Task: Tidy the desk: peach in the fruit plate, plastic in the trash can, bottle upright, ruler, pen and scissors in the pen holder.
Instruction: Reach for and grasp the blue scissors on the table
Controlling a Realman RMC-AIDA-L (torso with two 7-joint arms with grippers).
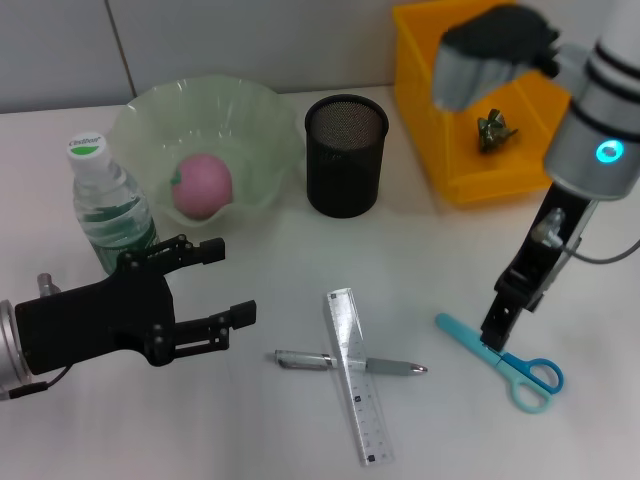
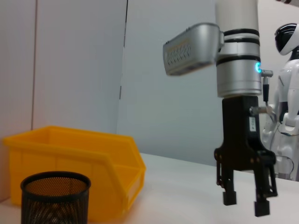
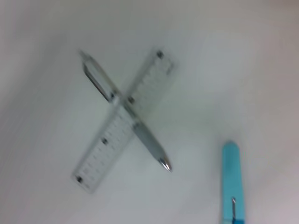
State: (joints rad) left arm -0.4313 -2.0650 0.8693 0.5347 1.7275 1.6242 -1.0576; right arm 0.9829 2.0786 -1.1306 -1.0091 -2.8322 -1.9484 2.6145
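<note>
Scissors (image 1: 500, 357): lie flat near the desk's right edge, toward the front; teal blade cover points toward the desk's centre, handle loops toward the front right corner.
Right gripper (image 1: 495, 338): points down over the scissors at the junction of blade cover and handles; the left wrist view shows its fingers parted with nothing between them. Contact with the scissors cannot be confirmed.
Risk, scissors grasp: a flat, thin item on a hard desk (image 1: 250, 440) may be pushed aside or pivot if one fingertip lands first; a grip near the pivot may let the handles swing on lift.
Ruler (image 1: 355, 373) and pen (image 1: 350, 363): crossed near the front-centre of the desk, ruler on top. Risk: picking one could drag or flick the other.
Pen holder (image 1: 345, 155): upright near the back edge, between fruit plate and trash can; narrow mouth, so a tilted long item could catch the rim and tip it.
Left gripper (image 1: 195, 300): near the front left corner, fingers spread, holding nothing, close beside the bottle (image 1: 105, 205). Risk: arm motion could knock the upright bottle over.
Peach (image 1: 203, 187): in the fruit plate (image 1: 255, 115).
Plastic (image 1: 496, 131): inside the trash can (image 1: 425, 120).
</note>
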